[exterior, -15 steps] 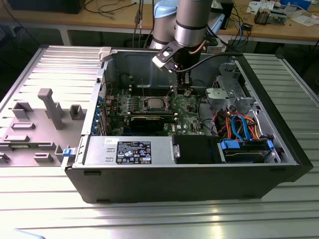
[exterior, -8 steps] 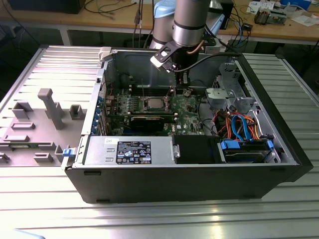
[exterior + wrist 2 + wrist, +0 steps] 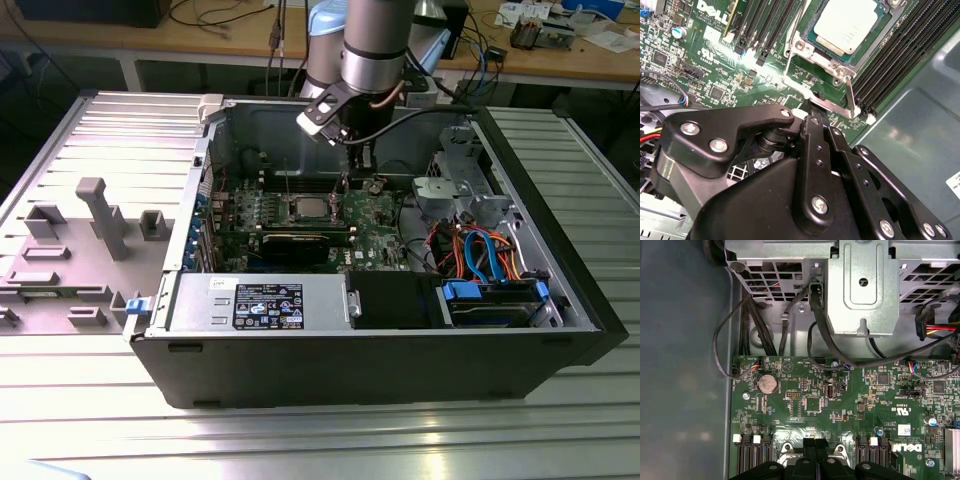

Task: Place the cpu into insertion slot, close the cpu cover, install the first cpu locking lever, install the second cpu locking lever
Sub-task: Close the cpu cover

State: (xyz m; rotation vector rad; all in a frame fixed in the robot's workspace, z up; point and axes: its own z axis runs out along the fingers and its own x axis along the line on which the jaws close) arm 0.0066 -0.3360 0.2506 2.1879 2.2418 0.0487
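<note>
The cpu point(image 3: 845, 24) lies flat in the insertion slot point(image 3: 797, 47), silver top up, on the green board inside the open computer case point(image 3: 360, 370). The cpu cover point(image 3: 867, 47) rests down around the chip's edges as a silvery frame. In the exterior view the cpu point(image 3: 310, 208) sits mid-board, left of my gripper point(image 3: 358, 172). My gripper point(image 3: 811, 106) is shut, its black fingers point(image 3: 812, 145) pressed together. Their tips touch a silvery metal strip point(image 3: 832, 107) at the socket's edge. A thin lever point(image 3: 851, 97) runs along the socket's side. In the first wrist view my gripper point(image 3: 815, 460) points down at the socket bracket.
Black memory slots point(image 3: 890, 65) flank the socket on both sides. A metal drive cage point(image 3: 860, 290) with black and coloured cables point(image 3: 825, 340) stands beyond the board. The power supply point(image 3: 260, 302) and a blue-edged drive bay point(image 3: 490, 300) fill the case's front. Grey fixtures point(image 3: 100, 215) stand outside at the exterior view's left.
</note>
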